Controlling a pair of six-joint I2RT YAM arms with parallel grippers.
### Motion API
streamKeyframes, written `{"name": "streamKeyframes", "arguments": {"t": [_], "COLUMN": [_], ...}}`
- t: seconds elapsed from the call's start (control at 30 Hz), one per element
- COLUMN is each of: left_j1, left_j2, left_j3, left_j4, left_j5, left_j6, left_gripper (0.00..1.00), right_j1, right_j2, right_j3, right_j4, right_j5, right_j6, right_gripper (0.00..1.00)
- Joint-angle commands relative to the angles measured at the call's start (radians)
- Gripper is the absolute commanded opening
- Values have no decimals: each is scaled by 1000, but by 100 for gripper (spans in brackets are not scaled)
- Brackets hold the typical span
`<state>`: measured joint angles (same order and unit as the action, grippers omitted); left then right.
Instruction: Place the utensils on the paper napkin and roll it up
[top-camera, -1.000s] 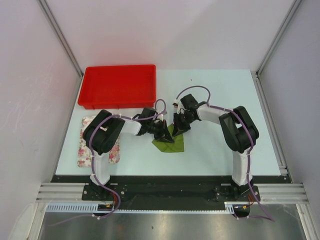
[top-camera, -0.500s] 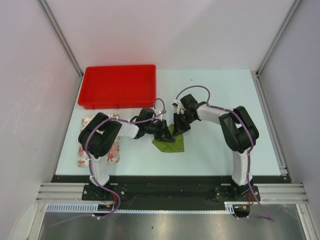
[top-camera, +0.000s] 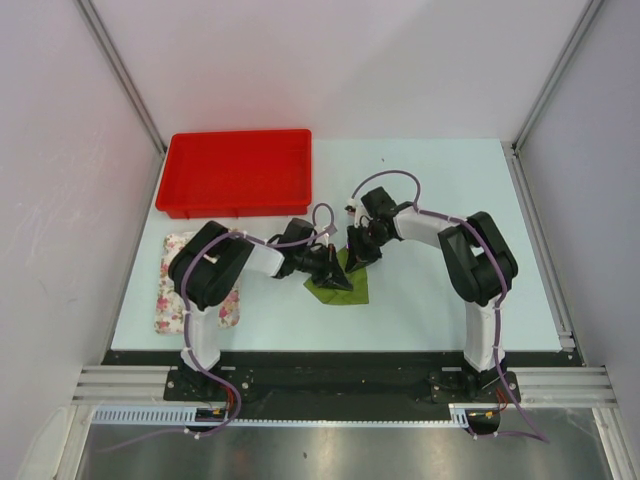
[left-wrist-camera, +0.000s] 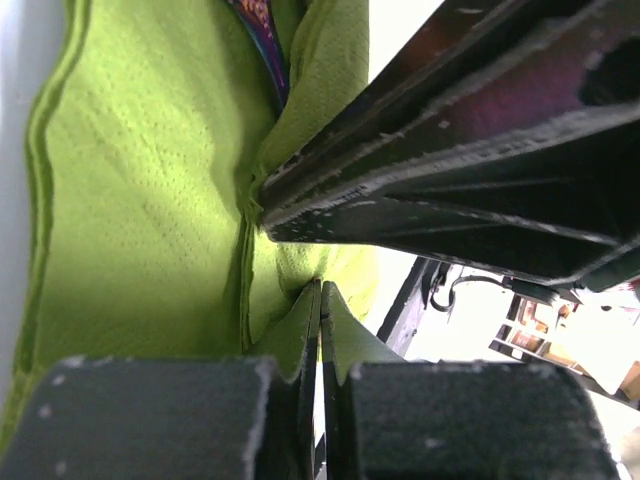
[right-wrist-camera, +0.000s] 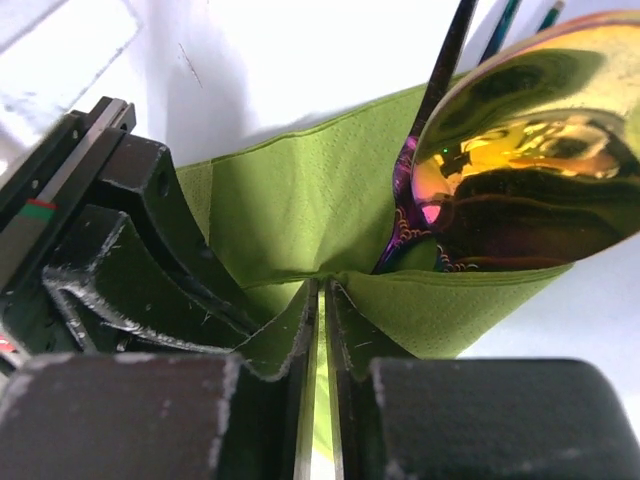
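Rolling so far: the green paper napkin (top-camera: 345, 290) is lying near the middle of the table (top-camera: 450, 180), a bit toward 6 o'clock. It is folding up around the utensils, but I think it is not a tight roll yet.
Utensils: the golden spoon (right-wrist-camera: 530, 170) and a purple piece (right-wrist-camera: 408, 215) are sitting inside the fold. Their ends are poking out toward 1 o'clock in the right wrist view.
Left gripper (left-wrist-camera: 320, 305): it is squeezing a bit of napkin between its two fingers.
Right gripper (right-wrist-camera: 322, 300): it is pinching the napkin edge too, right under the spoon.
Left to do: the rolling is looking only begun, so the arms are needing to turn the paper over and over.
Red tray (top-camera: 237, 172): it is sitting at 10 o'clock, and nothing is showing inside it.
Flowery cloth (top-camera: 170, 300): it is lying at 8 o'clock, well apart from the napkin.
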<state>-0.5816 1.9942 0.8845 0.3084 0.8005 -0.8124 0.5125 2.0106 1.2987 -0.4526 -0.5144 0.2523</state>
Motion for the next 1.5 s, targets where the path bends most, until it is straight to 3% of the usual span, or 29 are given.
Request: {"name": "streamKeyframes", "arguments": {"t": [0.0, 0.17, 0.63, 0.87, 0.97, 1.2, 1.47], "left_j1": [-11, -12, -12, -11, -11, -15, -29], "left_j2": [54, 55, 49, -56, -107, -144, -14], "left_j3": [14, 7, 8, -15, -21, -16, 7], "left_j4": [-97, -94, -84, 9, 35, 0, -133], "left_j5": [-86, -87, -86, -46, -38, -49, -118], "left_j6": [25, 22, 25, 10, 10, 18, 65], "left_gripper": [0, 0, 0, 19, 21, 14, 0], "right_j1": [-17, -9, 29, 18, 6, 11, 4], "right_j2": [-27, -69, -4, 60, 71, 70, 53], "right_j3": [75, 93, 10, -33, -44, -47, -33], "right_j4": [-80, -107, -90, -100, -98, -92, -98], "right_j5": [5, 2, 47, 85, 85, 73, 57], "right_j6": [-19, -8, -10, -44, -48, -51, -53], "right_gripper": [16, 20, 15, 11, 10, 9, 9]}}
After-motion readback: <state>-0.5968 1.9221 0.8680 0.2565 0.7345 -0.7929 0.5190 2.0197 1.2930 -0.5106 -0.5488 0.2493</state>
